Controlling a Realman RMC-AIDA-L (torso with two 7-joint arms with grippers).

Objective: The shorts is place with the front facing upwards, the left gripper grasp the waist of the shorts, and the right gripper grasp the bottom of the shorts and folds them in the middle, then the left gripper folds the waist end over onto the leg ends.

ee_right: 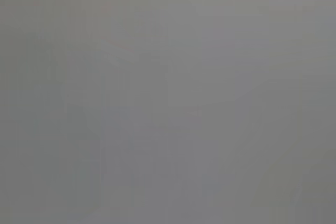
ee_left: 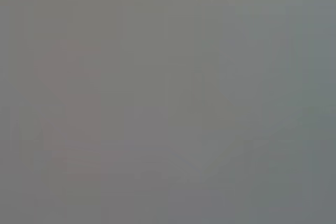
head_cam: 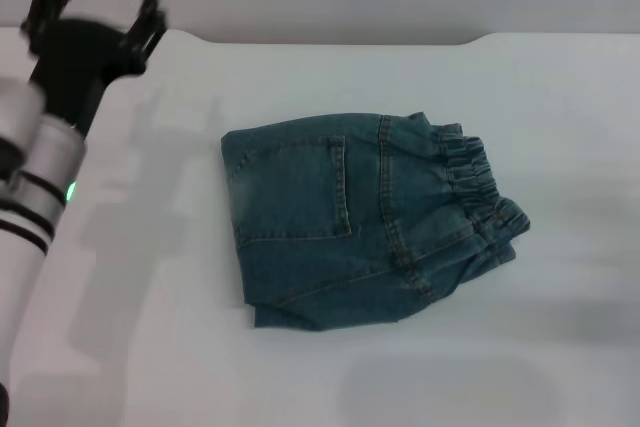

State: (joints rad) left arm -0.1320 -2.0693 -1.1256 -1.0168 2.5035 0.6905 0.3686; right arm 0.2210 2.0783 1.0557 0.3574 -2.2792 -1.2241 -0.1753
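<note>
Right of the raised left tool point(head_cam: 100, 9), folded shorts point(head_cam: 365, 222).

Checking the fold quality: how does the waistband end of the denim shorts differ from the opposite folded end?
On the denim shorts, the waistband end, toward the robot's right, is gathered and ruffled with an uneven outline, while the folded end, toward its left, runs smooth and nearly straight. The waistband end shows stacked layers; the folded end shows one clean edge. Both lie flat on the white table. The left gripper is raised clear, jaws open.
</note>
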